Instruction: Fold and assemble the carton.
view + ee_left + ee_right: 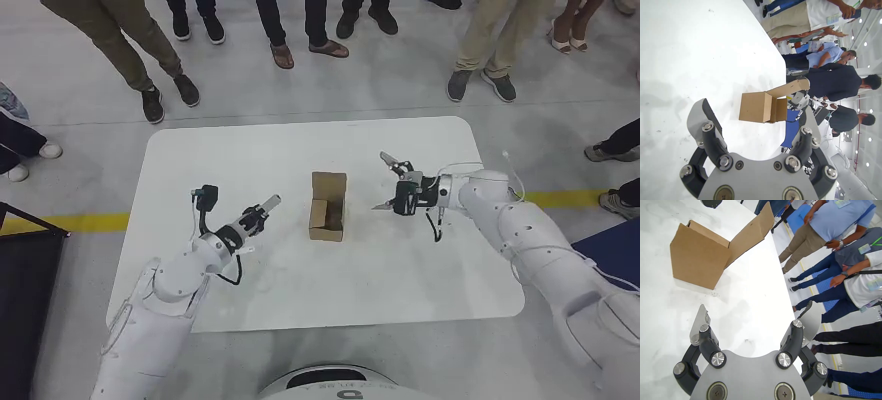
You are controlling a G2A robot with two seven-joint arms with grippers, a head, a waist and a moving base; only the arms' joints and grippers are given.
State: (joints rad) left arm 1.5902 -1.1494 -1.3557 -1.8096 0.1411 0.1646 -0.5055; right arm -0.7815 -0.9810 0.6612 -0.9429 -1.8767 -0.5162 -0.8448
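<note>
A small brown carton (327,206) stands in the middle of the white table (220,160), its top open and one long flap raised at the far side. The carton (757,109) shows its flap slanting upward in the left wrist view. In the right wrist view the carton (696,256) stands with the flap tilted outward. My left gripper (266,207) sits to the carton's left, open and empty, a short gap away. My right gripper (390,185) is on the carton's right, open and empty. Its fingers (701,317) spread wide over bare table.
Several people stand around the far and right sides of the table. The table's straight far edge (783,60) lies a short way behind the carton. A black stand (25,270) sits by the table's left edge.
</note>
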